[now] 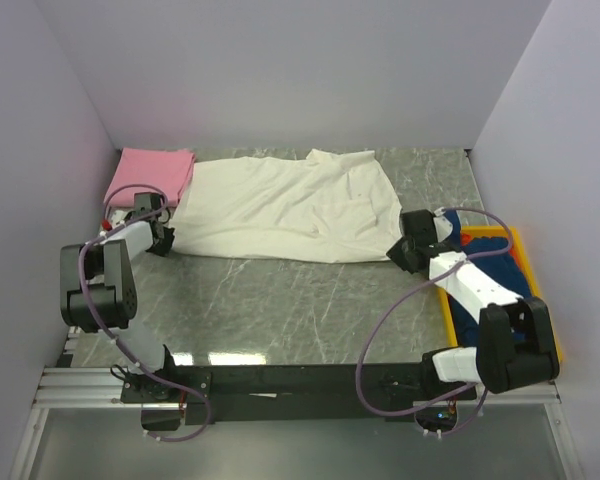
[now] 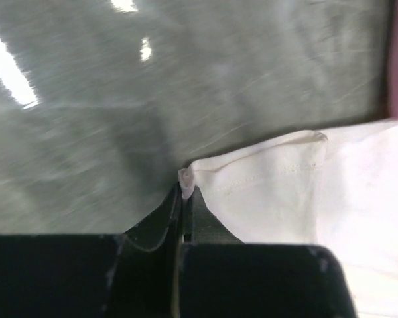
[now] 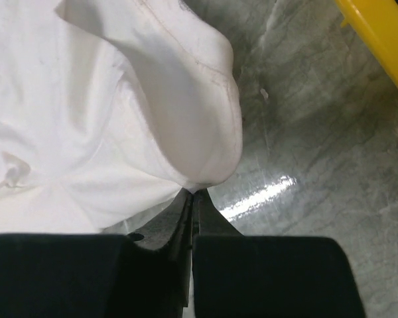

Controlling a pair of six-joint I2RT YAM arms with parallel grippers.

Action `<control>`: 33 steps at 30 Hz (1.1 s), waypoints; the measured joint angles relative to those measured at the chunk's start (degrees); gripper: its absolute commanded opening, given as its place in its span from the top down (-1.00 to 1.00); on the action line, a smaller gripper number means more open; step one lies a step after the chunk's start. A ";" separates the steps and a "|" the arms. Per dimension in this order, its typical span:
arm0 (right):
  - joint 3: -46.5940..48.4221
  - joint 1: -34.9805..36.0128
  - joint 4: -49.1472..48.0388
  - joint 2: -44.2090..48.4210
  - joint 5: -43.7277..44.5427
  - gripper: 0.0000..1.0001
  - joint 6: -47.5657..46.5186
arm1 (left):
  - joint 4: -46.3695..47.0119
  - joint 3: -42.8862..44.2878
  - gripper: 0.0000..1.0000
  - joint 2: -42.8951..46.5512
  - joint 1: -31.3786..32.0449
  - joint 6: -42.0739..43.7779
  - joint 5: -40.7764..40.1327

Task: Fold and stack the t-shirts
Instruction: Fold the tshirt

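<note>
Left gripper (image 2: 186,189) clamped shut on a hemmed corner of the cream t-shirt (image 1: 280,205). Right gripper (image 3: 192,193) is shut too, biting a thin fold at the opposite edge. Shirt lies spread on the far half of the table (image 1: 280,310), beside the folded pink t-shirt (image 1: 152,172). Risk: the right bite is tiny and could slip on the lift, skewing the fold. Wrist views show the bites. Only the top view shows blue shirts (image 1: 495,270) in the yellow bin (image 1: 447,312).

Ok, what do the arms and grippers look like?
The left arm and right arm have black joints and white links, with a purple cable looping along each. The left gripper and right gripper are black with tapered fingers.
</note>
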State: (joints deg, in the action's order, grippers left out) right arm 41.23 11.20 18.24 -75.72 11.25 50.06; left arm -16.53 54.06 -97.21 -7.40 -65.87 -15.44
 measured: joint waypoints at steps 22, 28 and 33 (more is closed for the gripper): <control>-11.39 -1.97 21.84 38.58 -10.58 1.00 -0.33 | -18.86 -19.58 0.95 33.46 -3.10 -1.03 -5.14; -12.04 -2.10 27.04 42.53 -11.67 0.00 -0.31 | -21.92 -20.04 -0.99 38.95 -4.35 -0.66 -4.94; -8.87 -2.12 30.51 41.64 -10.97 -0.46 -1.66 | -24.83 -16.17 -0.99 40.94 -4.87 1.25 -4.94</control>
State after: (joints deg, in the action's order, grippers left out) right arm 32.36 9.08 48.75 -34.09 0.27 48.40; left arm -41.36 37.89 -56.27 -12.27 -64.62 -20.38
